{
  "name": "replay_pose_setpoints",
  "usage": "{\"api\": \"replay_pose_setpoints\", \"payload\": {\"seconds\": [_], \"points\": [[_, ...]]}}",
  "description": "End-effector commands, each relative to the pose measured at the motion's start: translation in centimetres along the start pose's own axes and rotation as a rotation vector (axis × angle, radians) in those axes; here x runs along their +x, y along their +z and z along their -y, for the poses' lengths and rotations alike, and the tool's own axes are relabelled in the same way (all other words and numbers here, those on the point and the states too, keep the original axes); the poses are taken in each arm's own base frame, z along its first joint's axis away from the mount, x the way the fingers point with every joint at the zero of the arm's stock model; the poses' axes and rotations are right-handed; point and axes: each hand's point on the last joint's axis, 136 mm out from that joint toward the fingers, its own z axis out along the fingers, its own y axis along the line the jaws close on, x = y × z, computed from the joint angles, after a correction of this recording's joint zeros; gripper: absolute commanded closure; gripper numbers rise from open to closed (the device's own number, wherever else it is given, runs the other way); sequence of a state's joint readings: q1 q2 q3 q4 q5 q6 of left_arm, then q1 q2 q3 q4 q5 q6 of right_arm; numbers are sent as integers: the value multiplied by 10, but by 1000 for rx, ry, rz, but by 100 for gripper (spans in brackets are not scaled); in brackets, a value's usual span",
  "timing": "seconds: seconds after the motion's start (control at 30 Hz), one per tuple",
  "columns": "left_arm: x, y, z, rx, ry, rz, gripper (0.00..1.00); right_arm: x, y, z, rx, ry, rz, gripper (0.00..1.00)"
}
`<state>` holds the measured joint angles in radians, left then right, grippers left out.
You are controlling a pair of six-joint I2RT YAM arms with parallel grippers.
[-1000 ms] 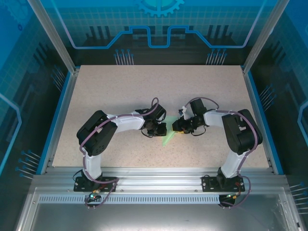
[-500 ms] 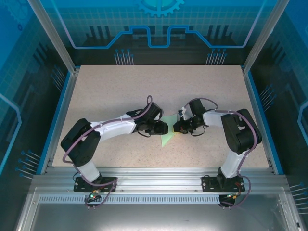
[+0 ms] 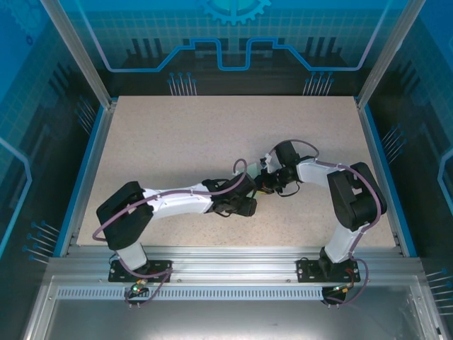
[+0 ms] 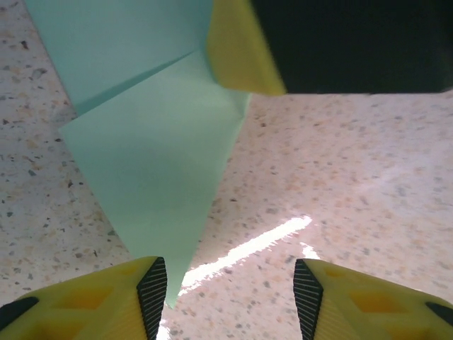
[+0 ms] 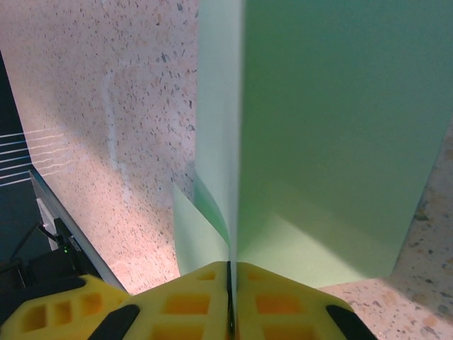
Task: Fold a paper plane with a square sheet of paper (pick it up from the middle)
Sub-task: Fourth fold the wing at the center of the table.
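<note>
Speckled beige tabletop (image 3: 177,134) carried both arms, inside a blue-panelled enclosure (image 3: 42,142). Left arm (image 3: 177,200) lay stretched low toward the centre. Right arm (image 3: 350,191) bent in from the other side, and the wrists met near the tabletop's middle. Paper plane (image 4: 152,156), pale mint green and folded to a narrow point with a crease line, sat between the two wrists close over the tabletop; can't tell if it lay flat. Its pointed tip aimed at the left gripper (image 4: 230,283). That gripper's jaws stood apart, released, nothing between them. The tip ended just beside the black pad (image 4: 152,290) at the view's left. Right gripper (image 5: 230,273) had jaws clenched on the plane's folded edge, paper layers standing up out of the closed yellow fingers (image 5: 283,301). In the left wrist view, one yellow right finger overlapped the plane's far end.
</note>
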<state>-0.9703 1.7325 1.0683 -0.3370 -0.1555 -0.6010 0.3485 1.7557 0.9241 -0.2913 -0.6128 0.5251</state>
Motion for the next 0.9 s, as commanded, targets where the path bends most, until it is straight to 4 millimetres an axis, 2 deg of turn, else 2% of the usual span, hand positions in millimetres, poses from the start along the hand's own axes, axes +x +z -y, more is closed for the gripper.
{"api": "replay_pose_setpoints", "payload": {"seconds": [0.0, 0.2, 0.53, 0.7, 0.87], "points": [[-9, 5, -8, -119, 49, 41, 45, 3, -4, -13, -11, -2, -11, 91], [-11, 15, -11, -210, 88, 49, 47, 3, -4, -13, -12, 1, -15, 90], [-12, 15, -20, -299, 109, 74, 57, 2, -4, -14, -14, 6, -19, 90], [-6, 18, -10, -274, 137, 66, 52, 0, -5, -17, -17, 8, -14, 90], [-4, 22, -12, -291, 132, 65, 53, 0, -5, -18, -17, 6, -15, 90]]}}
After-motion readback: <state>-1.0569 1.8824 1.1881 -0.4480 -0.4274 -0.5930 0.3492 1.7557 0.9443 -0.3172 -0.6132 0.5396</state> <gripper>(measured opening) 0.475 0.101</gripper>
